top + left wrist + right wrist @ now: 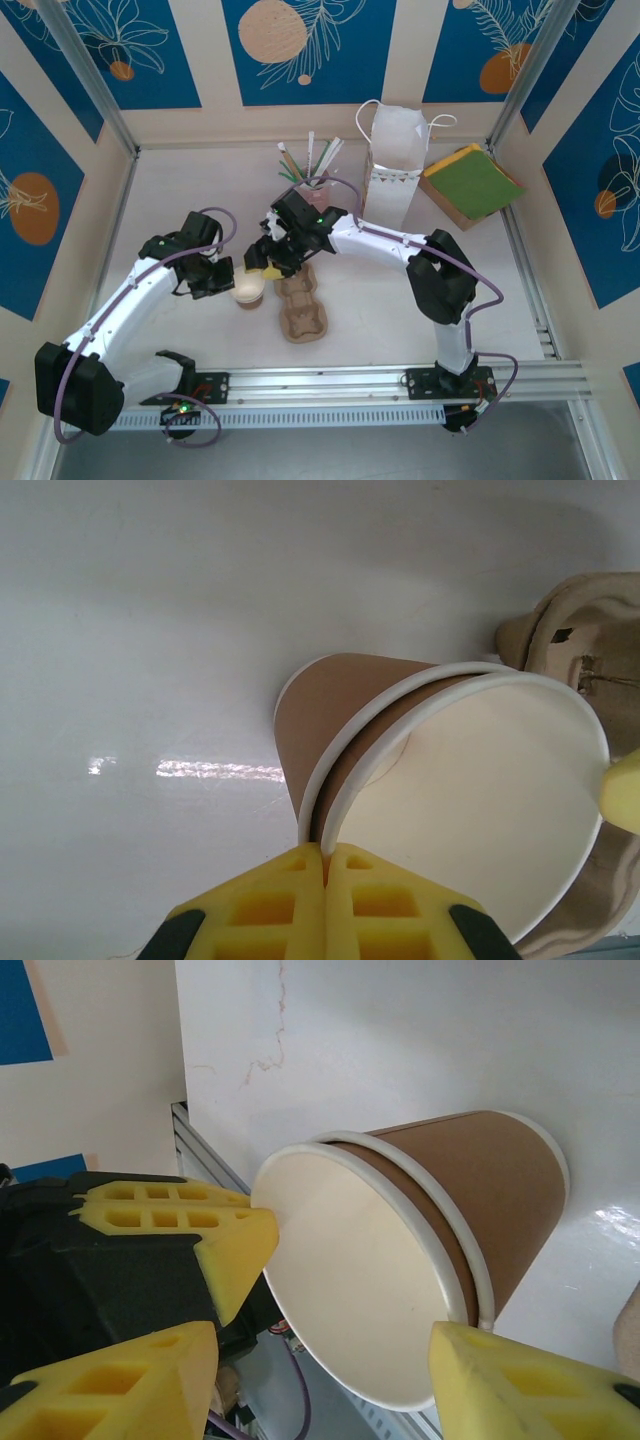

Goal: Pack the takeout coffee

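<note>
a: what is the left gripper (325, 858) doing right now?

b: i'm watching it pressing its yellow pads together on the rim wall of 2 nested paper cups (450, 780), brown outside, cream inside, mouths open. in the top view the cups are sitting near centre frame, just left of the cardboard cup tray (303, 310).

a: and the right gripper (325, 1360)?

b: its jaws are standing spread, with 1 pad at the lower left and 1 at the lower right of the right wrist frame, flanking the cups' open mouth. i cannot tell whether either pad is touching the rim.

a: where is the takeout coffee?

b: i cannot tell where it is sitting. in the upper middle of the top view, a white paper bag (392, 165) is standing beside a green-topped box (470, 180).
</note>
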